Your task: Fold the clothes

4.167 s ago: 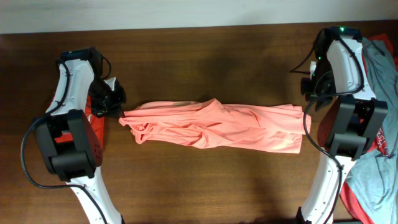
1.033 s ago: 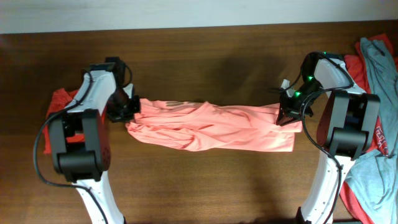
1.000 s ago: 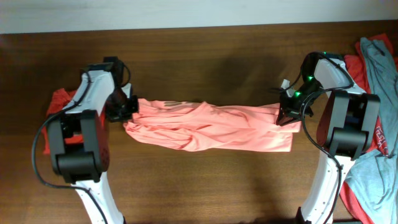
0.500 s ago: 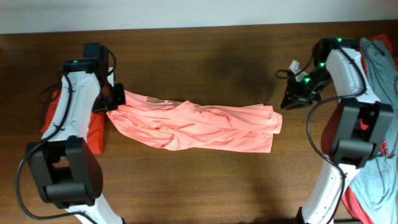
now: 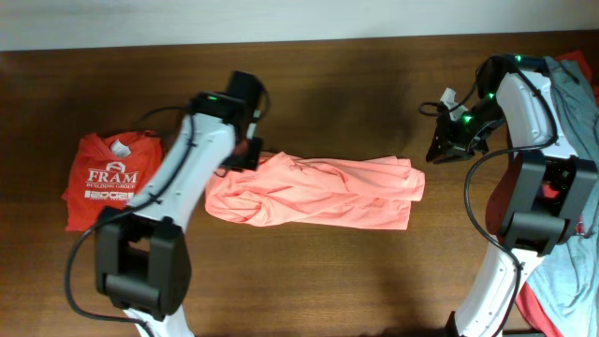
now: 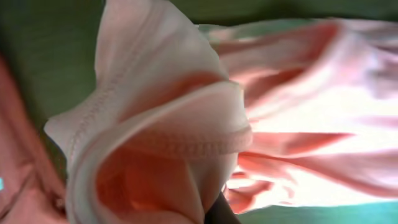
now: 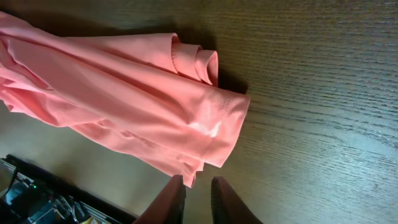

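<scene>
Salmon-pink T-shirt (image 5: 318,192): lying bunched and twisted lengthwise across the middle of the wooden table (image 5: 328,94), stretching left to right between the two arms, long folds running along it.
Left gripper (image 5: 251,150): reaching in over the upper left corner of the T-shirt, pinching closed on the fabric there.
Left wrist view: filling with pink cloth, a stitched hem curling right in front of the lens, only a dark fingertip (image 6: 222,213) showing at the bottom edge.
Right gripper (image 5: 438,152): hovering just beside the right end of the T-shirt, not touching it, above bare wood.
Right fingers (image 7: 176,198): standing a narrow gap apart, holding nothing.
Right end of T-shirt: lying flat on the wood, a doubled hem rolling up at its far corner.
Red shirt with white FRAM lettering (image 5: 108,178): lying folded at the left of the table, near the pink T-shirt but apart from it.
Grey-blue shirt (image 5: 573,103): draping along the right edge behind the right arm, red cloth (image 5: 532,304) showing under it.
</scene>
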Tool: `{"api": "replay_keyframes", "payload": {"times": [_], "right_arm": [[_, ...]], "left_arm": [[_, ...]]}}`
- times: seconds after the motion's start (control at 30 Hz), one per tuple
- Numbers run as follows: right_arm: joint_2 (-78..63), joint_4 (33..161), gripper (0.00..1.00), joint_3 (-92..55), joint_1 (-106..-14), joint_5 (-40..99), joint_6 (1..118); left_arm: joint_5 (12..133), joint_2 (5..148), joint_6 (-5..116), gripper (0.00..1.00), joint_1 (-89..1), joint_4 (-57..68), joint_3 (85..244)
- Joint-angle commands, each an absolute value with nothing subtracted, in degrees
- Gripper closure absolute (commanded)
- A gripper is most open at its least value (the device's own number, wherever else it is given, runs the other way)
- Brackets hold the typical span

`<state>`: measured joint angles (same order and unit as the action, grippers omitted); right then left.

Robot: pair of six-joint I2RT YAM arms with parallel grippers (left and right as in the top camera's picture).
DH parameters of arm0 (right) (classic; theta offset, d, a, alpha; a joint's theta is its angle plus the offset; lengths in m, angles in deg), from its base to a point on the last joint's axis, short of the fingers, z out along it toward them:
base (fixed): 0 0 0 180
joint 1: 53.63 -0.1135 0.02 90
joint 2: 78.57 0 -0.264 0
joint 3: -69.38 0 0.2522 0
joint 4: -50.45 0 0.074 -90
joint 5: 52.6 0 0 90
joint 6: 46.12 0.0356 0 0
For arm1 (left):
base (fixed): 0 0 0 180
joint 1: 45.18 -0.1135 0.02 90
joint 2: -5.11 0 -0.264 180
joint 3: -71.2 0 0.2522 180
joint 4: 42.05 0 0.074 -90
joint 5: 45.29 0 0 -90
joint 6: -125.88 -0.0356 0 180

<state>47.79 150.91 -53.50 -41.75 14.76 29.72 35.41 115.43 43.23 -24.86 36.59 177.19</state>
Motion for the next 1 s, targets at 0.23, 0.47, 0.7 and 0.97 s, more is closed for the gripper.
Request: {"api": "replay_keyframes", "payload": {"times": [0.23, 0.47, 0.7, 0.97], "right_arm": [[47.0, 151.4, 0.80, -54.1, -41.6, 13.8, 29.3], [47.0, 151.4, 0.80, -54.1, -41.6, 13.8, 29.3], [47.0, 151.4, 0.80, -54.1, -41.6, 13.8, 29.3], [47.0, 151.5, 0.80, -54.1, -41.6, 13.9, 29.3]], "left_arm": [[34.6, 117.7, 48.3, 0.98, -16.1, 34.8, 177.0], [40.0, 119.1, 48.7, 0.85, -12.0, 31.3, 177.1], [37.7, 118.6, 48.0, 0.79, -12.5, 36.7, 185.0], [33.6, 116.4, 48.0, 0.78, -19.3, 40.6, 189.1]]}}
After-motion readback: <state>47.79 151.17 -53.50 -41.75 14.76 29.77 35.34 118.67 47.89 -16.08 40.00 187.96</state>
